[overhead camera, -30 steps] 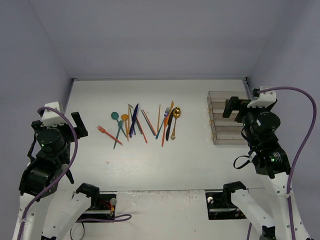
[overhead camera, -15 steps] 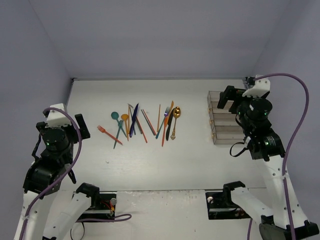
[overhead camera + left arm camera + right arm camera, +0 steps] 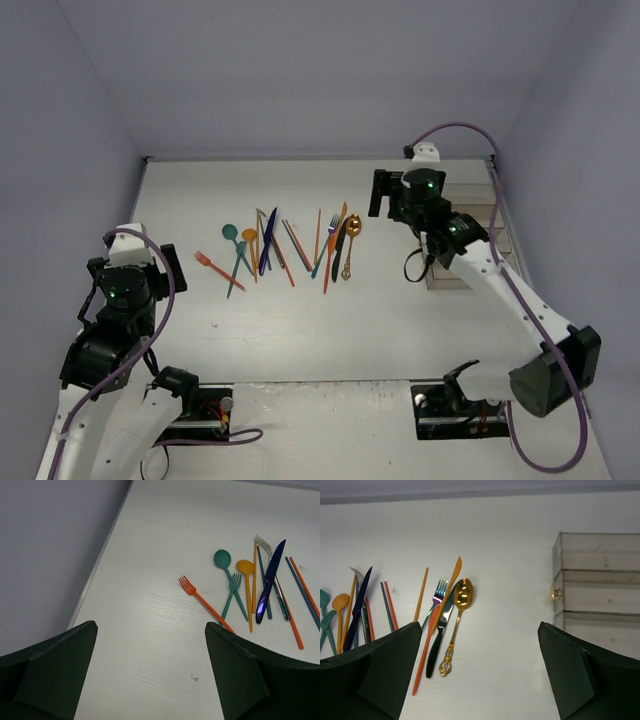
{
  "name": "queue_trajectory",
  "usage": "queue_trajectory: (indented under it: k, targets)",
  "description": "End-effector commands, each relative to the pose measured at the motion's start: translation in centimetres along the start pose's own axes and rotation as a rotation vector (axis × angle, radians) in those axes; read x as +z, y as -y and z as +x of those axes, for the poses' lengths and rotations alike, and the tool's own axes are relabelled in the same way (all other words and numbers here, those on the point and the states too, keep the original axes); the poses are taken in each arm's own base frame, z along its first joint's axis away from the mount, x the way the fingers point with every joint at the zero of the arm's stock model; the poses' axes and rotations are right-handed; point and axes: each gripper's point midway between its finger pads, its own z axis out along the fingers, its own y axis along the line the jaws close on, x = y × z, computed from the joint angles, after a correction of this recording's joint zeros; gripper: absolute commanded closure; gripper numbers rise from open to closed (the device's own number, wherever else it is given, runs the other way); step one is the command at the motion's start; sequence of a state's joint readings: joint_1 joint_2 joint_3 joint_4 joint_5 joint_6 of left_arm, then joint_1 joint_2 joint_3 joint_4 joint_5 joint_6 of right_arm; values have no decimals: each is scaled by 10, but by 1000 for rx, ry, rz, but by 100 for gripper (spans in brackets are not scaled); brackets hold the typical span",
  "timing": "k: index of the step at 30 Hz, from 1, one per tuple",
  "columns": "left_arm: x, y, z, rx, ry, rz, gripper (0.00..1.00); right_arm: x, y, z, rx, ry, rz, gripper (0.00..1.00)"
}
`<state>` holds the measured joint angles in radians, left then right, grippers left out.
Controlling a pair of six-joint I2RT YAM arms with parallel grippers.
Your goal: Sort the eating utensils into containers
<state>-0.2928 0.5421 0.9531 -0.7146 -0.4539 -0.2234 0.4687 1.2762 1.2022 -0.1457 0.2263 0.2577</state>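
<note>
On the worktop's (image 3: 300,330) middle, the gold spoon (image 3: 453,635) lies lengthwise near-to-far at the right end of the eating utensils (image 3: 268,240), just ahead of the right arm's (image 3: 470,255) wide-open, empty jaws; left jaws, likewise open, sit farther; containers (image 3: 600,570) stand rightward.

The overhead camera looks down from behind the arms; both wrist cameras sit lower and closer, angled forward, sharing the utensils (image 3: 267,242) on the left view's right side and the right view's left side.

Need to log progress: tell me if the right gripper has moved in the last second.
Yes. The right gripper has swung left, from over the containers toward the gold spoon.
</note>
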Motion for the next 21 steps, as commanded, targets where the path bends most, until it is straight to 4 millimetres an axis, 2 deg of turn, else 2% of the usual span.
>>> queue_trajectory:
  k: [1,6,11,14,21]
  targets:
    - [7,1,15,-23,-3,-11,13,27,-22,1,148,10,49,0]
    - [10,6,27,-63,0,8,13,62,-39,48,154,-97,99,0]
    - [13,6,26,-61,15,2,13,89,-31,83,166,-151,201,9]
    - [13,7,27,-62,12,11,13,102,-27,100,164,-176,246,13]
    - [14,11,28,-61,10,24,13,125,-32,131,161,-236,276,20]
